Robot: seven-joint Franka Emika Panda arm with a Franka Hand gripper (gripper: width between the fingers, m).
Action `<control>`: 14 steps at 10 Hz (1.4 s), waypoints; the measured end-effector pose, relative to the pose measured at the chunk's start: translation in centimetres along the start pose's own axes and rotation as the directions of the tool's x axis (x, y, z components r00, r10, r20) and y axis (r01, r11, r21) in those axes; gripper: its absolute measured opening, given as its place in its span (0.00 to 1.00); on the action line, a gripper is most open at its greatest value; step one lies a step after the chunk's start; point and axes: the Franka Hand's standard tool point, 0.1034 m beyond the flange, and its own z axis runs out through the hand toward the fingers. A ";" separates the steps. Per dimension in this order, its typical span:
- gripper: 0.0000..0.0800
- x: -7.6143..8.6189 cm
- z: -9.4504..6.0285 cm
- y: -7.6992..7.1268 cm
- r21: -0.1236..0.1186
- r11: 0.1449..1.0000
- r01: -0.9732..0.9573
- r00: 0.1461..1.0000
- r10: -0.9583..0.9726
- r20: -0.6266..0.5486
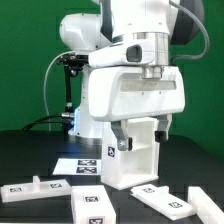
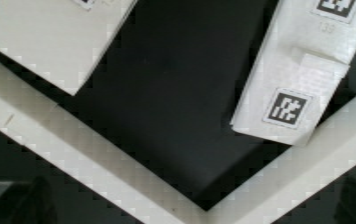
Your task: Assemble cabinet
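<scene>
Quick count here: one upright cabinet [image 1: 136, 152], four loose panels [image 1: 90, 205] lying flat, one marker board [image 1: 84, 163], one robot arm [image 1: 130, 60].

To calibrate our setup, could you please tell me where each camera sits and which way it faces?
Exterior view: off the arm, low, facing the white robot arm and its gripper at the white boxy tagged cabinet.
Wrist view: on the wrist, looking down at loose white tagged panels; the gripper's dark fingertips show at the lower corners.
Shared: panels, black table.
</scene>
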 end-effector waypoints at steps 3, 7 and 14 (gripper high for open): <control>1.00 0.1 0.0 0.1 -0.006 1.000 0.000 1.000 0.000 -0.006; 1.00 0.3 0.7 -1.4 0.014 0.990 -0.142 0.990 0.141 0.018; 1.00 -0.2 5.0 -4.9 0.033 0.972 -0.233 0.969 0.230 0.087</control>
